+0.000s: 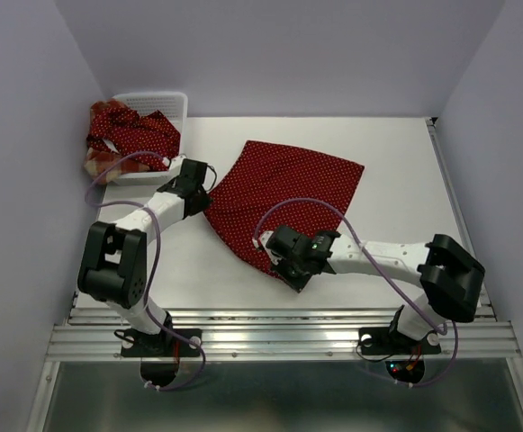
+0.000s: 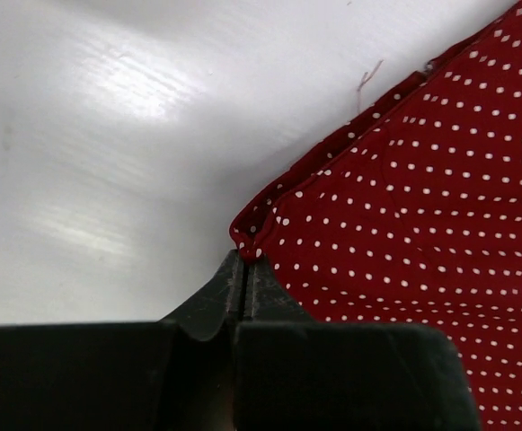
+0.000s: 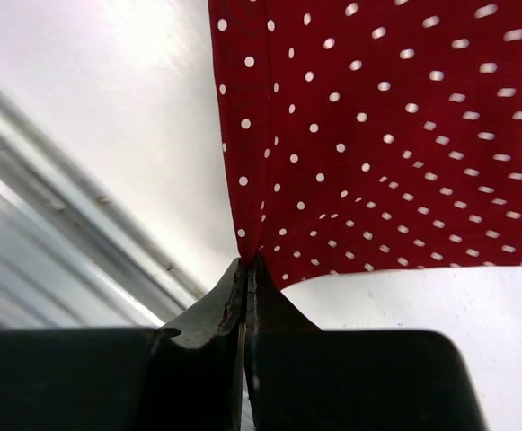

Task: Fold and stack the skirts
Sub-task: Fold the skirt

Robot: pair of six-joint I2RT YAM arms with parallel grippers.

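At the far left corner of the tabletop [image 1: 396, 180] stands a white mesh basket [image 1: 157, 97], and a crumpled dotted skirt [image 1: 130, 133], dark red with tiny white spots, is heaped in it and spills over its left side. A bit of red-and-cream check cloth [image 1: 94, 164] shows at the near left edge of that heap; how much of it lies underneath cannot be told. Just right of the basket, the left end effector [image 2: 244, 265] is closed, its two fingers pressed together on the left corner of the spread skirt [image 1: 284, 193], where the hemmed edge folds over itself. This second dark red polka-dot skirt lies flat in the middle of the tabletop, turned at an angle so that one corner points to the far right and another to the near edge. A loose thread [image 2: 369, 75] sticks out from its hem in the left wrist view. At the near corner, the right end effector [image 3: 247, 269] is also fully closed, pinching the cloth at its tip; the fabric rises a little from that pinch and fans out away from the fingers. The metal rail [image 1: 279, 337] along the tabletop's near edge runs just beside this end effector.
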